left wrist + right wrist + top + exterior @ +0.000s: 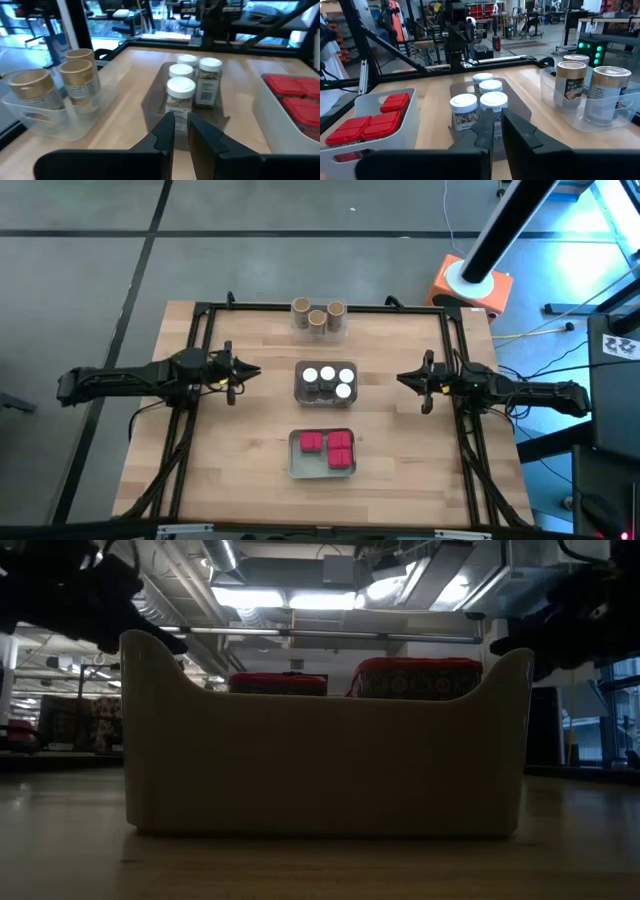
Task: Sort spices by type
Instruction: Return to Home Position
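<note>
Spices all grouped by kind down the middle of the frame, one tray per type so nothing mixes: three gold-topped cylinders (318, 315) in the clear tray (320, 333) up top, four white-lidded jars (327, 379) in the dark tray (326, 399) at centre, three red cans (329, 448) in the grey tray (308, 466) below. Left gripper (252, 371) hangs mid-left, right gripper (402, 378) mid-right, both clear of the trays, fingers nearly closed on nothing, parked now the sort looks done
</note>
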Controlling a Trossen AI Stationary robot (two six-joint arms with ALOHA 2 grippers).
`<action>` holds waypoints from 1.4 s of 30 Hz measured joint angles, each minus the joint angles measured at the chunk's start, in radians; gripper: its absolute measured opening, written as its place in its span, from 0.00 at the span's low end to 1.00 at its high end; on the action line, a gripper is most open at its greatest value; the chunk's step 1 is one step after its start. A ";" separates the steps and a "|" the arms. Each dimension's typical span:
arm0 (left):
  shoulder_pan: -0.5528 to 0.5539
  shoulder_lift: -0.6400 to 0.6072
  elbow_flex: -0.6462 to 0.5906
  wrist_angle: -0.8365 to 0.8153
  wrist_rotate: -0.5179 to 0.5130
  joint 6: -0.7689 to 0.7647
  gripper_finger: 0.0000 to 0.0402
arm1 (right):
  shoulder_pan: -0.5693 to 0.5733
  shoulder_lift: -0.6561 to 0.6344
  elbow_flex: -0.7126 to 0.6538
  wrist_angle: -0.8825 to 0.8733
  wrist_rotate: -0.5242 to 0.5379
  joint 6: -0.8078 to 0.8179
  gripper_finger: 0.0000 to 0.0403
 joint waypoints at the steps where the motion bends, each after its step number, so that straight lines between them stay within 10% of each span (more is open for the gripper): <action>1: -0.007 -0.023 -0.017 0.005 0.000 -0.002 0.09 | 0.000 -0.016 -0.011 0.000 0.000 0.000 0.09; 16: -0.028 -0.372 -0.141 -0.042 -0.010 -0.040 0.10 | 0.000 -0.070 -0.032 -0.034 0.000 0.015 0.09; 42: -0.027 -0.362 -0.173 0.044 -0.007 -0.075 0.10 | 0.000 -0.064 -0.035 -0.077 0.001 0.024 0.09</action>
